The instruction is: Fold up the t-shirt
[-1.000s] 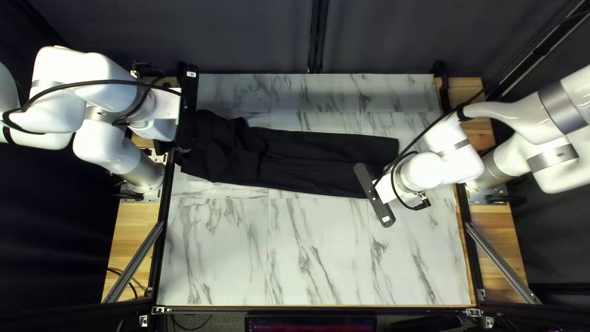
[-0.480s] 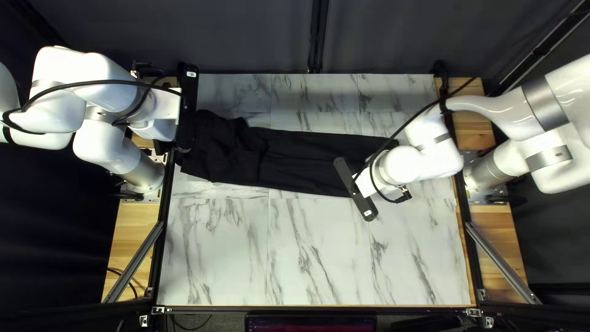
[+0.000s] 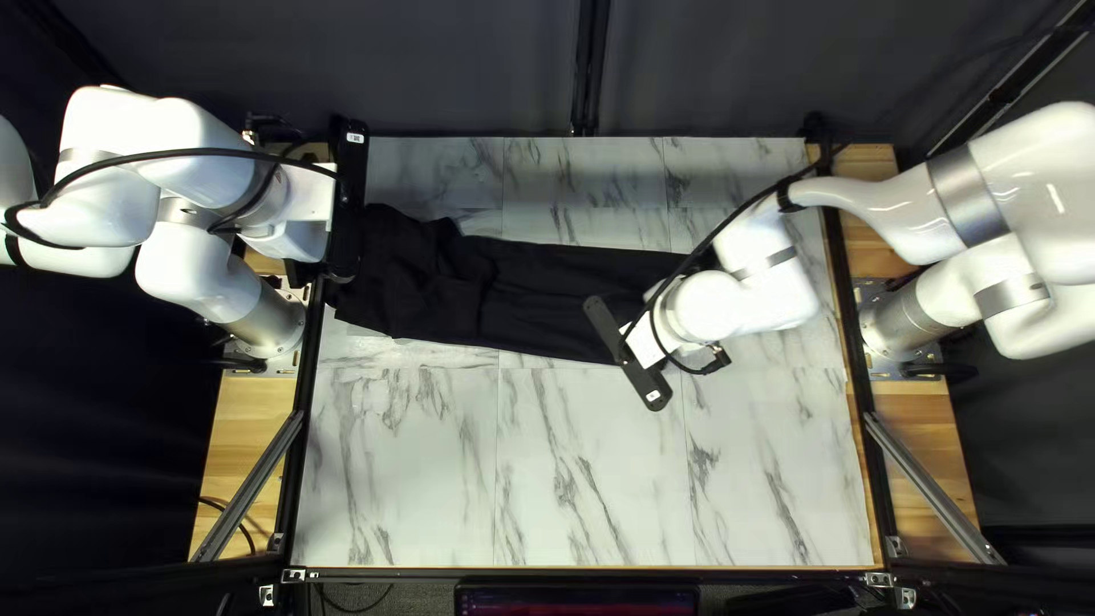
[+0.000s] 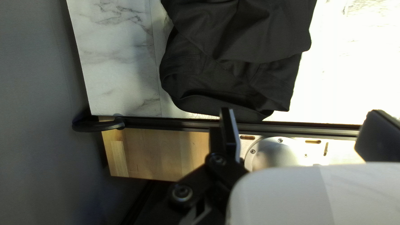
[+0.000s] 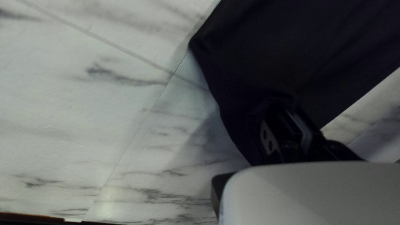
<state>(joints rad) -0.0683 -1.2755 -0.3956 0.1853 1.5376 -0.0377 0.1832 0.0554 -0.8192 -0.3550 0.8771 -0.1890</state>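
As your right hand (image 3: 627,354) grips the black cloth t-shirt (image 3: 536,294), your open left hand (image 3: 348,205) hangs near its bunched end.

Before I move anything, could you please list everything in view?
garment: one, black, lying across the table
table: one, white with grey marbling, centre
curtain: dark, behind the far edge
wooden boards: light brown, both table sides
braces: two, grey, near corners
screen: one, dark, beyond the near edge
arms: two, white, either side
left gripper: one, black, open, left edge
right gripper: one, black, shut on garment
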